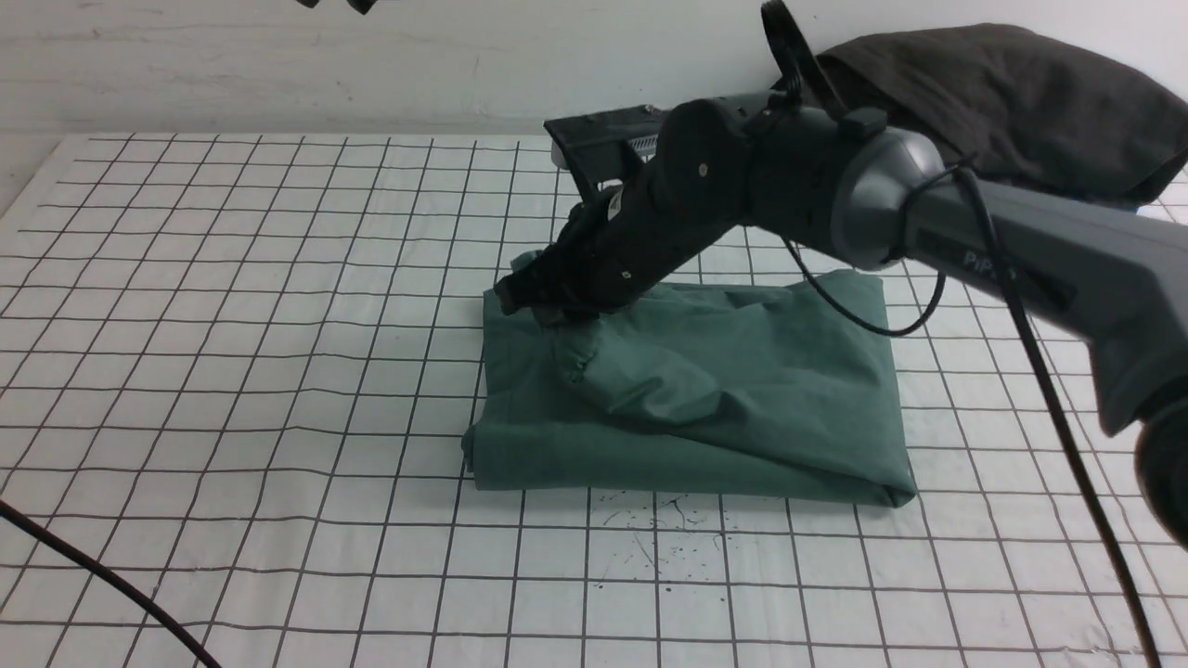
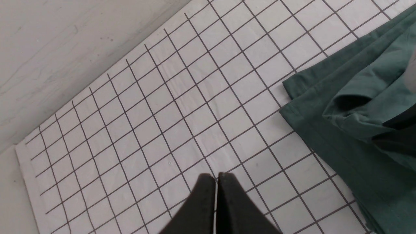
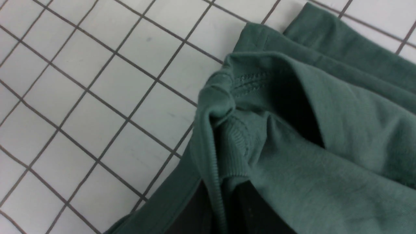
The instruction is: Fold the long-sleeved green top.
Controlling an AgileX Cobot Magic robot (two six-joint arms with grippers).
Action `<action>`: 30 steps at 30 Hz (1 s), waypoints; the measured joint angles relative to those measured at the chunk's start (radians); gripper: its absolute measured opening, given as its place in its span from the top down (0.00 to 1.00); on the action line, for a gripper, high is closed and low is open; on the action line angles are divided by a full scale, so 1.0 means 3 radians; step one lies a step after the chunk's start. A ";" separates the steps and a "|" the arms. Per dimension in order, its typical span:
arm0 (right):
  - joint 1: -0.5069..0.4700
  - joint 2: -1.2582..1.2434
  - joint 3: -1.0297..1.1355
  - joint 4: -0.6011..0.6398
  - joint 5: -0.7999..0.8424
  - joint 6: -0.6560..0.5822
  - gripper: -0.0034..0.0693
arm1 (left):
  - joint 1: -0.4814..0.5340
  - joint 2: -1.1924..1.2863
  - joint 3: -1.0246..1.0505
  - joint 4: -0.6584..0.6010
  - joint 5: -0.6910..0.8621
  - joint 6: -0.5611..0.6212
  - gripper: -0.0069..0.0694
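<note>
The green long-sleeved top (image 1: pixel 742 408) lies folded into a rough rectangle in the middle of the gridded table. A sleeve is draped over it, and its ribbed cuff (image 3: pixel 239 146) is bunched at the far left corner. My right gripper (image 1: pixel 536 314) reaches down onto that corner. In the right wrist view the ribbed cuff edge runs between the two dark fingers of the right gripper (image 3: pixel 222 191), which are closed on it. My left gripper (image 2: pixel 216 178) hangs shut and empty over bare grid cloth, to the side of the top's edge (image 2: pixel 344 139).
A dark grey-black garment (image 1: pixel 1002 102) is heaped at the back right. A black flat camera mount is fixed to the right wrist. A black cable (image 1: pixel 93 575) crosses the near left corner. The white grid cloth (image 1: pixel 232 325) covers the table up to the wall.
</note>
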 joint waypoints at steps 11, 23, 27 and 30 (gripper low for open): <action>0.0000 0.0013 -0.0391 -0.0035 0.0371 -0.0127 0.36 | 0.0000 0.0000 0.0000 -0.0047 0.0000 -0.0003 0.92; 0.0003 0.0254 -0.0481 -0.0509 0.0883 -0.0185 0.73 | 0.0000 0.0000 0.0000 -0.0134 0.0000 -0.0003 0.92; 0.0060 0.0566 -0.0481 -0.0036 0.1000 -0.0238 0.91 | 0.0000 0.0000 0.0000 -0.0240 0.0000 -0.0003 0.92; 0.0098 0.0638 -0.0530 0.0186 0.1067 -0.0430 0.96 | 0.0000 0.0000 0.0000 -0.0284 0.0003 -0.0004 0.92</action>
